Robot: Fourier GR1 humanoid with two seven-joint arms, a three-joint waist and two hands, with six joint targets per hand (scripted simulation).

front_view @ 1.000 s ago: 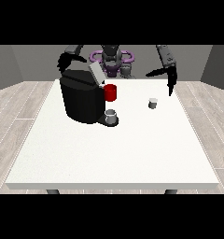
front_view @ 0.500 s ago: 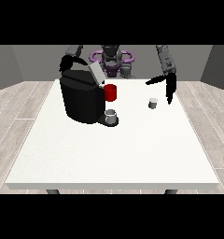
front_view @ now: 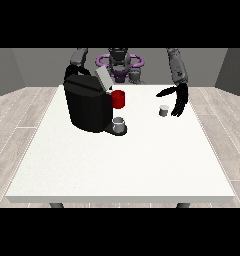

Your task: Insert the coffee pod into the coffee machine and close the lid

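The hand at the view's right (front_view: 178, 100) is lowered right of centre, its fingers spread wide around, but apart from, the coffee pod (front_view: 163, 111) on the counter (front_view: 122, 160). The coffee machine (front_view: 88, 102) is seen at upper left, lid (front_view: 103, 79) raised.

We cannot see the hand at the view's left (front_view: 71, 71) clearly; the coffee machine (front_view: 87, 104) covers most of it, fingers untold. The coffee pod (front_view: 163, 110) is too small for us to read any detail
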